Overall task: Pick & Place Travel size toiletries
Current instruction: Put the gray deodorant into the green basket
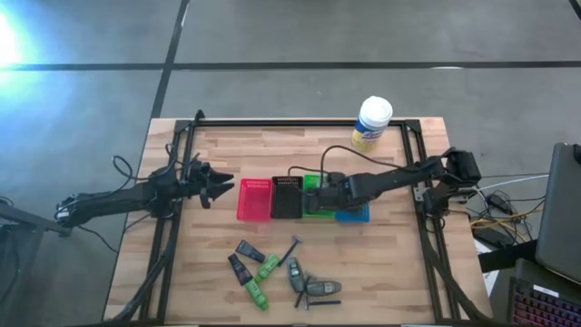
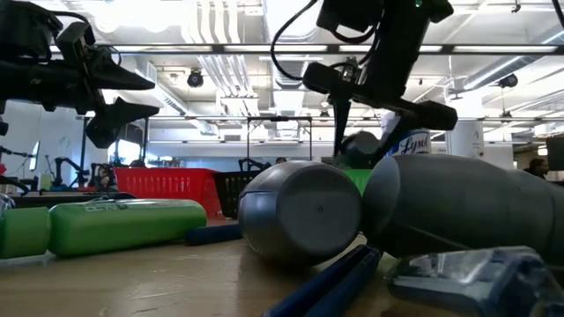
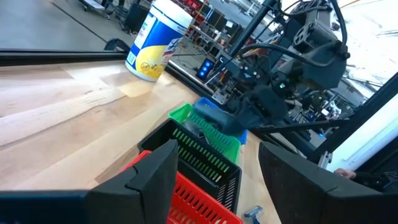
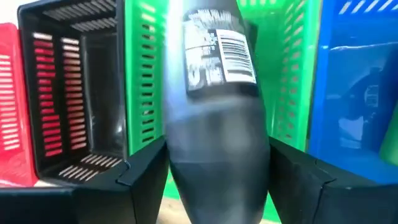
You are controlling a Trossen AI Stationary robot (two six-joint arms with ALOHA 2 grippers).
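I've got the right end effector (image 4: pixel 214 163) pinching a grey bottle (image 4: pixel 216 93) over the green bin (image 4: pixel 146 81) to drop it (left end effector (image 1: pixel 211 184) spread, idle by the red bin (image 1: pixel 255 199)).

Red bin (image 1: pixel 255 199), black bin (image 1: pixel 286 197) side by side; canister (image 1: pixel 371 123) apart.

Grey bottle (image 4: pixel 214 93) blurred with unreadable label, bottom cut off at frame edge; it hides most of the green bin (image 4: pixel 144 74).
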